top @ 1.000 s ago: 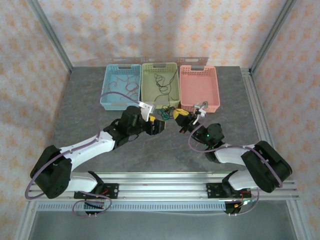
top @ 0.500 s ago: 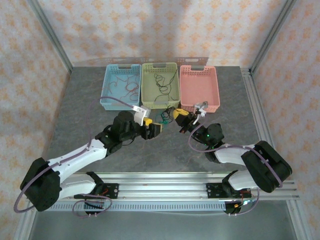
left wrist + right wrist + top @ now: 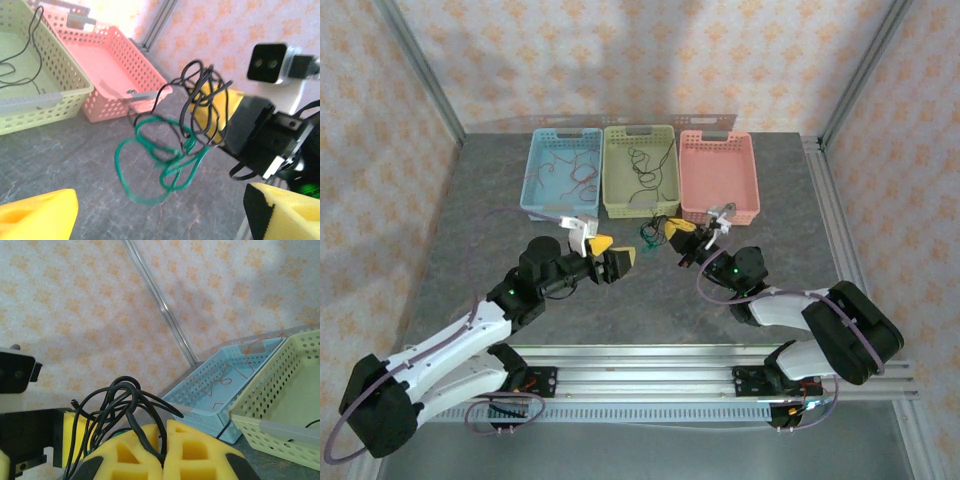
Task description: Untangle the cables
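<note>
**Tangle clamped in right tool, baskets close behind**

The right tool (image 3: 162, 452) has its yellow foam pads pressed together on the tangle of thin black and green wires (image 3: 170, 159). The green loops dangle just before the pink perforated plastic basket (image 3: 107, 105) and the pale green perforated basket (image 3: 40, 112). The left tool (image 3: 613, 255), fingers apart, faces the tangle over the grey surface (image 3: 490, 200). Thin reddish-brown wires (image 3: 582, 176) lie in the light blue basket (image 3: 200, 405).

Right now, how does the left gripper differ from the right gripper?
The left gripper is open and empty; the right gripper is shut on the black cable. The left gripper stands apart from the tangle, while the right gripper holds it, with the green cable hanging below the black loops. Both have yellow fingers and face each other in front of the green basket.
</note>
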Robot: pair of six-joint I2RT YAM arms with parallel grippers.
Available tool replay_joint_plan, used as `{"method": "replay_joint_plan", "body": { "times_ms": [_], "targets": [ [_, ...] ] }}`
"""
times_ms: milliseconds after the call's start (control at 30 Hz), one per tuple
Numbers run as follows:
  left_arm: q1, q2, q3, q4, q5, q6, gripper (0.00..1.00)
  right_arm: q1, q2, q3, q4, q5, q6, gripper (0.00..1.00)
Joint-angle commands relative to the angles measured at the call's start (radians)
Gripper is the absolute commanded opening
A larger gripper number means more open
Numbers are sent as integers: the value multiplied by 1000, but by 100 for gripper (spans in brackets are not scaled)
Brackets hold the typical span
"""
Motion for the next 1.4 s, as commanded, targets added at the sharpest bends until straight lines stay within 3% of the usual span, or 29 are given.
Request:
{"method": "replay_joint_plan", "body": {
  "times_ms": [0, 500, 1133, 1333, 1367],
  "targets": [
    [7, 24, 10, 26, 28, -48, 87, -3, 7, 30, 56, -29, 10, 0],
    [78, 272, 1, 244, 148, -147, 74, -4, 7, 31, 56, -32, 6, 0],
    [76, 356, 26, 312, 210, -182, 48, -4, 14, 33, 56, -33, 1, 0],
    [75, 363, 34, 293, 195, -185, 30, -4, 13, 30, 56, -30, -1, 0],
    [75, 357, 35, 288, 193, -186, 24, -4, 12, 29, 55, -28, 0, 0]
  ]
}}
